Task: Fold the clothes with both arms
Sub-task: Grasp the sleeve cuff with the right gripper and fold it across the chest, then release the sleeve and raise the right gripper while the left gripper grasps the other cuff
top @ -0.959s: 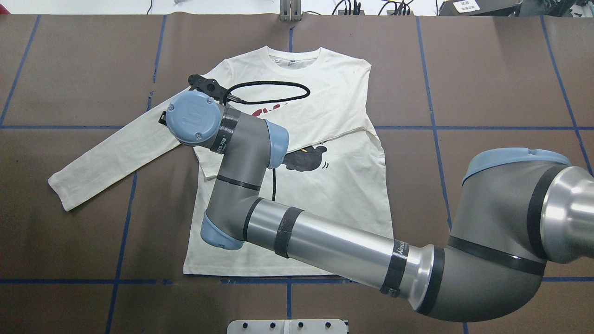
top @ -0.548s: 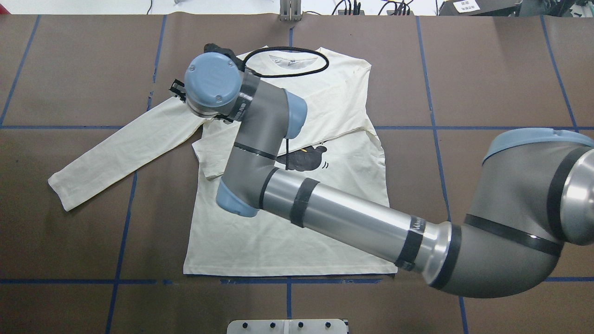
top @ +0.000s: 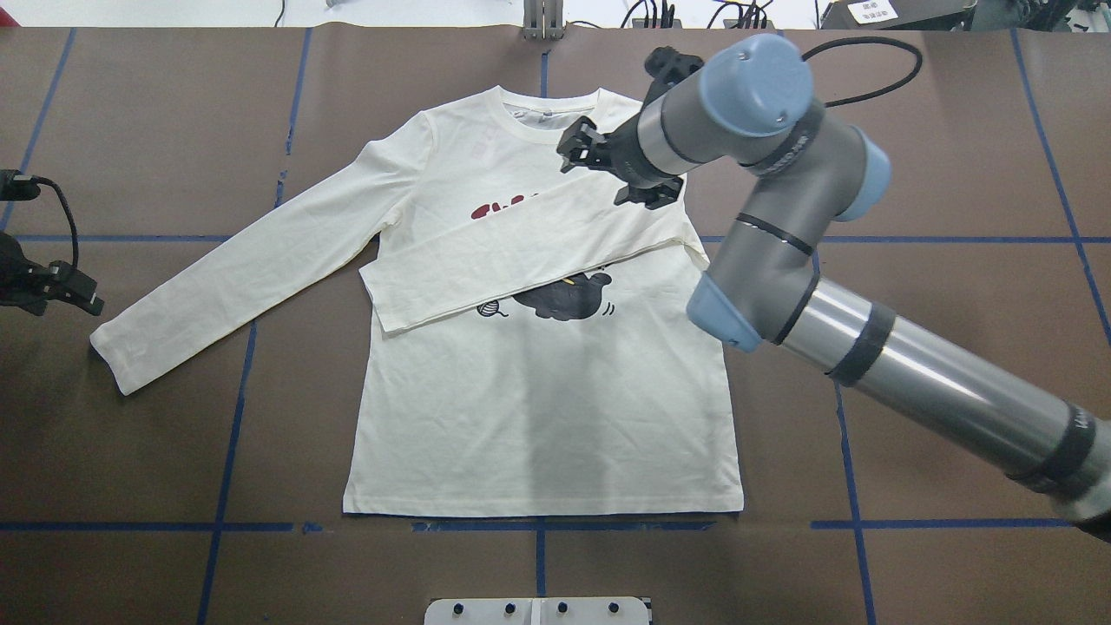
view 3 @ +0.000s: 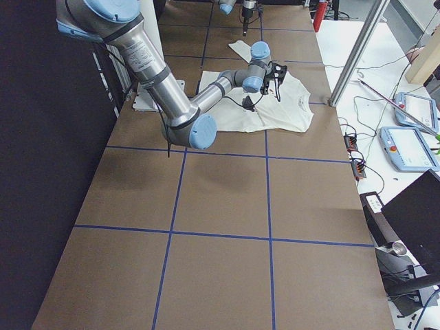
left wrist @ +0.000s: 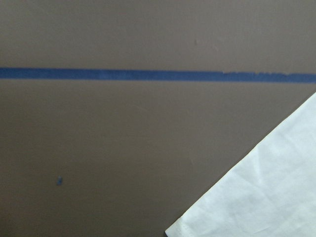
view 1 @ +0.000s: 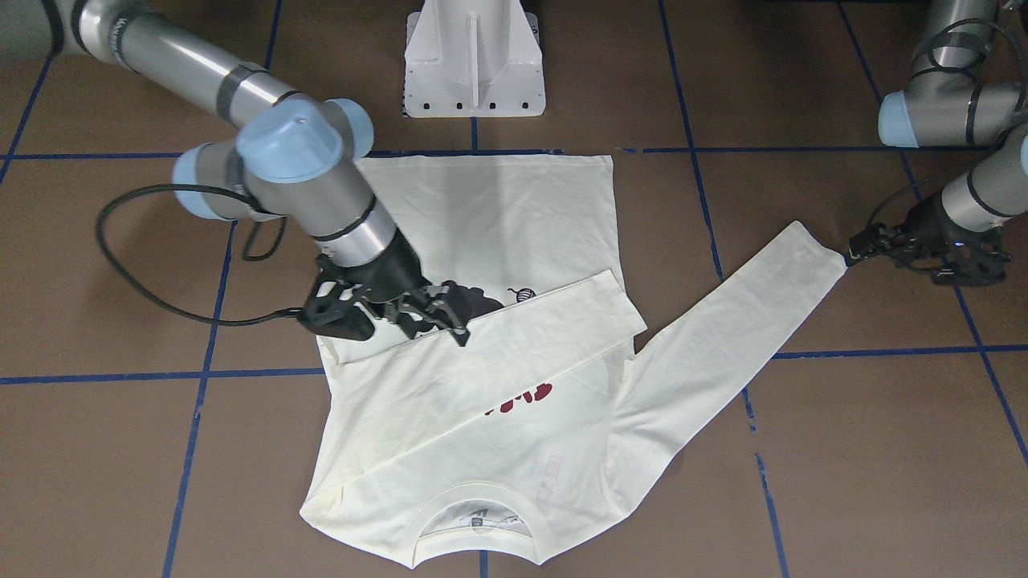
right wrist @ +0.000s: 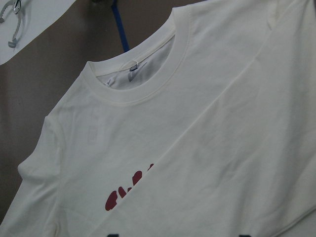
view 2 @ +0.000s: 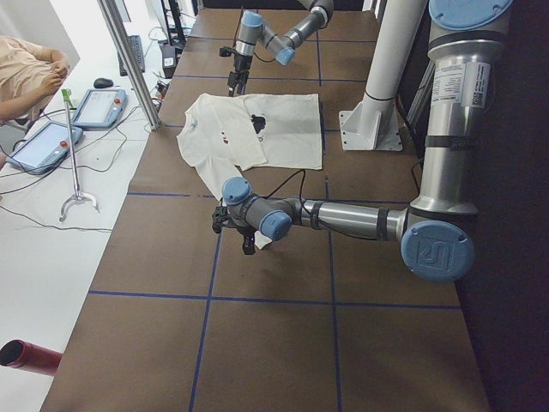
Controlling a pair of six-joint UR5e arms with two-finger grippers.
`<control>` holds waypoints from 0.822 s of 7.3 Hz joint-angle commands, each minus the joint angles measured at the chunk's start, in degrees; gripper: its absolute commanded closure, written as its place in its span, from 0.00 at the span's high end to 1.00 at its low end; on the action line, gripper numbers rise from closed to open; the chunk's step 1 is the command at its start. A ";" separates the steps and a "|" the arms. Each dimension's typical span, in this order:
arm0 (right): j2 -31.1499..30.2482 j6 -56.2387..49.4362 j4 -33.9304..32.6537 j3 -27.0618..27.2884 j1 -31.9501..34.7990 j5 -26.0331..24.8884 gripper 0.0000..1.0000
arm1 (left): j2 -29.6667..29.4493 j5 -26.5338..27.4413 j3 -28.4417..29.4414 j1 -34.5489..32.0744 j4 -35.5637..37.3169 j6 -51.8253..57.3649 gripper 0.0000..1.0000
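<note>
The cream-white T-shirt (top: pixel 538 417) lies flat and print side up, collar (right wrist: pixel 133 79) toward the table's far edge. One sleeve (top: pixel 521 252) is folded across the chest and covers part of the red lettering and the black cat. The other sleeve (top: pixel 243 269) stretches out to the left, ending in its cuff (top: pixel 117 351). My right gripper (top: pixel 612 172) hovers open over the shirt's right shoulder, holding nothing; the front view shows the right gripper (view 1: pixel 401 325) spread above the folded sleeve (view 1: pixel 522 337). My left gripper (view 1: pixel 853 255) sits low just beyond the cuff (view 1: pixel 819 253), apparently open, not on the cloth.
The white pedestal base (view 1: pixel 474 64) stands at the robot's edge of the table. Blue tape lines (left wrist: pixel 148 74) grid the brown tabletop. The right arm's black cable (view 1: pixel 120 257) loops out beside it. A person (view 2: pixel 26 73) and tablets (view 2: pixel 94 107) are off the far side.
The right arm has swung from the shirt's left shoulder across to its right shoulder. The left gripper has come into view at the left edge by the cuff. The shirt has not moved.
</note>
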 commanded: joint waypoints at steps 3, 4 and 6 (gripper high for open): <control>-3.71 -4.92 -0.02 2.22 2.05 1.98 0.87 | -0.32 0.40 1.38 2.40 -0.07 0.02 0.74; -3.80 -4.92 -0.02 2.22 2.05 1.98 0.87 | -0.32 0.40 1.56 2.75 -0.07 0.19 0.70; -3.89 -4.92 -0.02 2.22 2.05 2.06 0.87 | -0.41 0.49 1.65 2.75 -0.07 0.28 0.63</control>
